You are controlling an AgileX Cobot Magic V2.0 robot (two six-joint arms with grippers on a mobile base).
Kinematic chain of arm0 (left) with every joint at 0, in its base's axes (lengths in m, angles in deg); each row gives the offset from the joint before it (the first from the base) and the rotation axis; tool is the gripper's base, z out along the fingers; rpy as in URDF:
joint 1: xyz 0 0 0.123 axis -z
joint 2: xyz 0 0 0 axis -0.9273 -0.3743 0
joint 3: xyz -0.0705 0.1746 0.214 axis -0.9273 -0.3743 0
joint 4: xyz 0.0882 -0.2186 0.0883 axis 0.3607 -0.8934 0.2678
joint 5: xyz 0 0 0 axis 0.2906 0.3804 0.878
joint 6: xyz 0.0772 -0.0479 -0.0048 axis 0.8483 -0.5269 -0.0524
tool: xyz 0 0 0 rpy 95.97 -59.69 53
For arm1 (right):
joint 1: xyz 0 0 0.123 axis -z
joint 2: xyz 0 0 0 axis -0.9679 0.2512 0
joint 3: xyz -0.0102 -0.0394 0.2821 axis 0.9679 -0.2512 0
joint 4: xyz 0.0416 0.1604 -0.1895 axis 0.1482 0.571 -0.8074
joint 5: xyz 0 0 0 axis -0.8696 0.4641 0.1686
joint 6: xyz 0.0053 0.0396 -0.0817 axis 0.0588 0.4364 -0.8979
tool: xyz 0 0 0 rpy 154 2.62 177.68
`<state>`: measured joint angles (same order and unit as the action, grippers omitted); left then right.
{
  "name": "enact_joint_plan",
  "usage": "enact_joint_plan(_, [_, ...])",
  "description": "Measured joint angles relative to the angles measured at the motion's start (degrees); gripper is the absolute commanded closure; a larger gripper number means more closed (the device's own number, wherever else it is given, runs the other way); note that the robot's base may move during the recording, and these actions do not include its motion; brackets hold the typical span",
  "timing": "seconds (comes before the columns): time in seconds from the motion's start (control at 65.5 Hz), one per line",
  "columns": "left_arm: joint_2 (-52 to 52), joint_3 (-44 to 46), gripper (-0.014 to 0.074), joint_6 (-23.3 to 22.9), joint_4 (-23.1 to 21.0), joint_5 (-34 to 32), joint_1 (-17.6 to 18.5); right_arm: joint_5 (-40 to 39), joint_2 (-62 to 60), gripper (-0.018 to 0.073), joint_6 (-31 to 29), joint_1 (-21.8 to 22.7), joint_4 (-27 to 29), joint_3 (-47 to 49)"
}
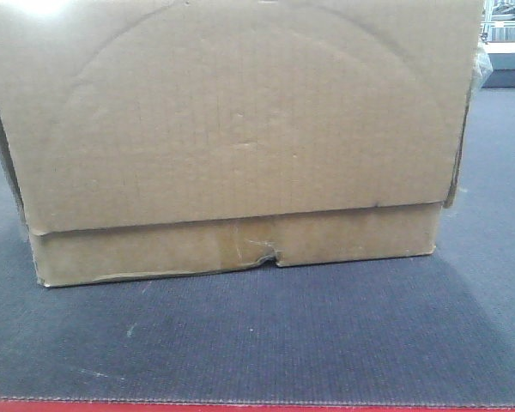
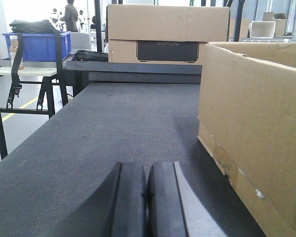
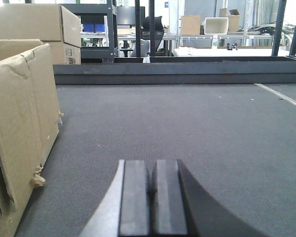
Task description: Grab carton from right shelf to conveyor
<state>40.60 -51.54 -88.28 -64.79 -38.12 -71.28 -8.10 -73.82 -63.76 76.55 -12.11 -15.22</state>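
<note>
Left wrist view shows the left gripper (image 2: pixel 147 197) with jaws pressed together, holding nothing, low over the conveyor (image 2: pixel 113 133); the right gripper (image 3: pixel 152 197) is likewise shut and empty. Between them, the carton (image 1: pixel 240 129) rests flat on the belt, apart from both. The transfer looks done; only drawing the arms clear seems left.

We see a bright, daylit industrial hall. At left, a table (image 2: pixel 19 71) carries a blue bin (image 2: pixel 37 45) above smooth grey floor (image 2: pixel 19 131) marked with a yellow line (image 2: pixel 12 112). Distant metal racks (image 3: pixel 212 37) hold boxes.
</note>
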Motion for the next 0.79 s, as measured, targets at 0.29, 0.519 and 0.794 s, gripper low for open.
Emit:
enact_joint_plan(0.29, [0.00,0.00,0.0596,0.00,0.00,0.00,0.00,0.00,0.00,0.0627,0.00,0.00,0.00,0.00])
enact_joint_plan(0.519, [0.00,0.00,0.0596,0.00,0.00,0.00,0.00,0.00,0.00,0.0627,0.00,0.00,0.00,0.00])
enact_joint_plan(0.794, [0.00,0.00,0.0596,0.00,0.00,0.00,0.00,0.00,0.00,0.0627,0.00,0.00,0.00,0.00])
